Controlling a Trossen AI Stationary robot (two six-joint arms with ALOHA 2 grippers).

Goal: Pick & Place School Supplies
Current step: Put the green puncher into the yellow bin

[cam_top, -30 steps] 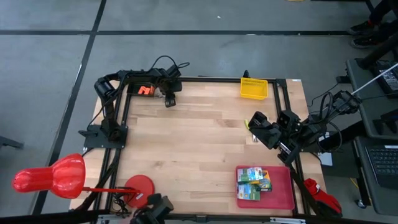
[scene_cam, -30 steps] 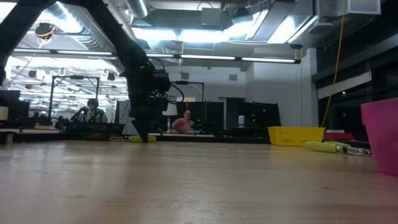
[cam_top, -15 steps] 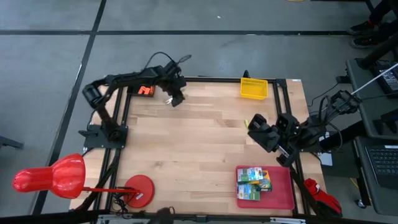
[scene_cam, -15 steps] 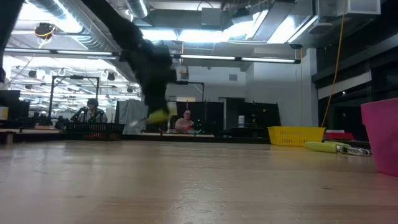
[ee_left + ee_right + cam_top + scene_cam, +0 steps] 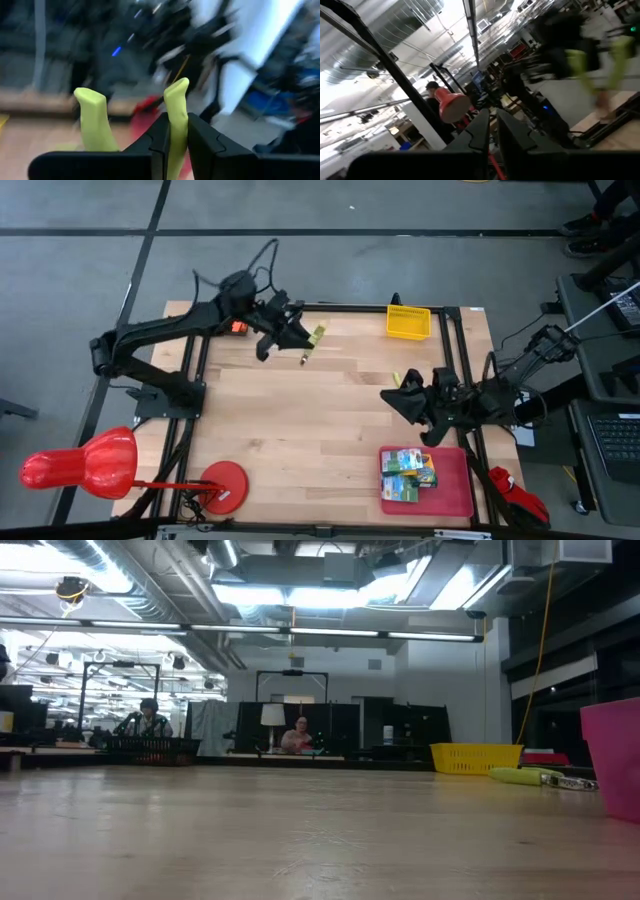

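My left gripper (image 5: 300, 336) hangs above the table's far middle, shut on a yellow-green-handled scissor-like tool (image 5: 316, 334). A second such tool (image 5: 525, 776) lies flat on the table at the right, close by my right gripper (image 5: 400, 400), which is shut on nothing and held above the wood. Several mostly white, blue and green boxes (image 5: 408, 463) lie in the red tray (image 5: 455, 492) at the near right. An orange thing (image 5: 237, 327) shows at the far-left corner, partly hidden by the left arm. My left gripper pinches one of the tool's two yellow-green handles (image 5: 176, 107) between its two fingers (image 5: 200, 142). The other handle (image 5: 95, 120) stands free beside the fingers. The fingers lie about level, pointing toward the table's right side. The tool is lifted clear of the table.
A yellow mesh basket (image 5: 408, 321) stands at the far edge, right of centre. A red lamp with a round foot (image 5: 225, 481) sits at the near-left corner. The middle of the wooden table (image 5: 300, 420) is bare. People sit in the room beyond the far edge.
My left gripper has risen from the table's far-left corner and swung toward the right, tipping from pointing down to about level. The yellow-green tool has come up with it, clear of the wood. My right gripper has shifted slightly toward the table's middle and tipped down a little.
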